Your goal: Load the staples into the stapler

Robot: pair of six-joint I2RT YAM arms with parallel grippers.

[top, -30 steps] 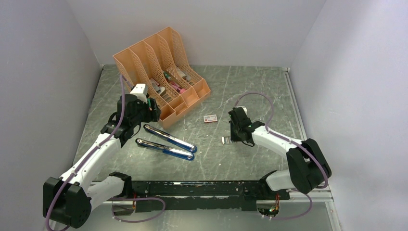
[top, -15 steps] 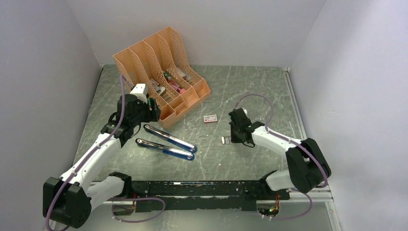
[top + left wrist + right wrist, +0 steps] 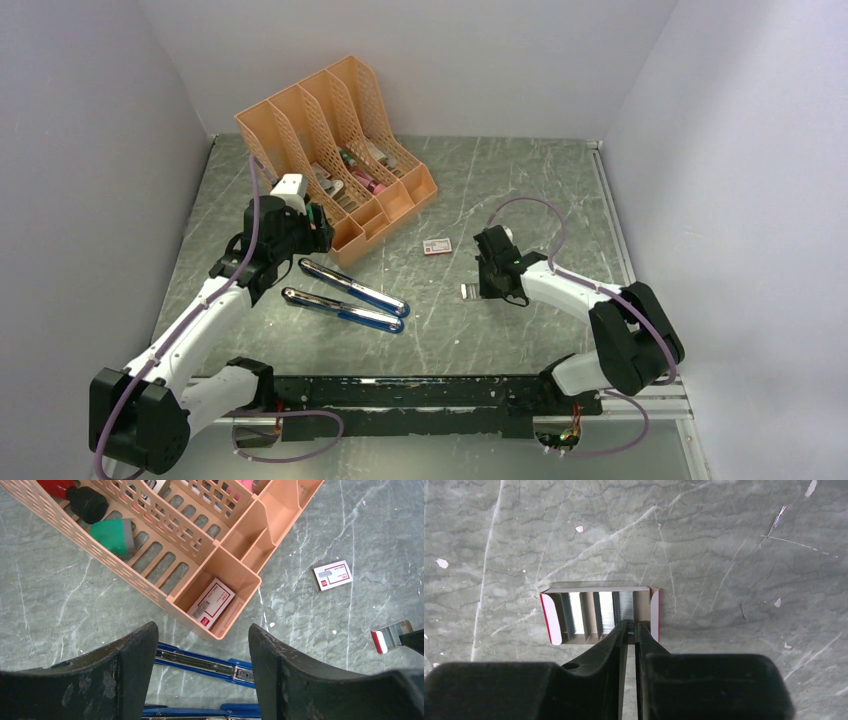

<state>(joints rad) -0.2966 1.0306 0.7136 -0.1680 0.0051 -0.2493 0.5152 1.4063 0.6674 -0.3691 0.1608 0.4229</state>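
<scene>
1. Top view: the rack [image 3: 275,135] stands at the far left of the table [image 3: 520,180]. Two blue-and-silver staplers lie just in front of the rack, side by side. The left claw [image 3: 315,232] hangs between the rack's front corner and the staplers. A white-and-red box [image 3: 436,246] lies to the right of the rack's front. Further right and nearer, a small tray [image 3: 467,291] lies flat, with the right claw [image 3: 487,288] down at it. At this range the tray's contents are too small to read.
2. Left wrist view: the left claw [image 3: 202,655] stands wide apart and holds nothing, its fingers [image 3: 132,660] either side of the staplers [image 3: 200,661] below. The rack's [image 3: 235,560] front corner pocket holds a second box [image 3: 212,603]. The loose box [image 3: 332,574] lies to the right of the rack, and the tray [image 3: 391,634] shows at the right edge.
3. Right wrist view: the tray [image 3: 553,617] lies open with red end flaps, and the staples [image 3: 574,612] sit inside in silvery strips. The right claw [image 3: 631,629] is nearly together with only a thin slit, its tips on the near end of the rightmost strip, apparently pinching it.
</scene>
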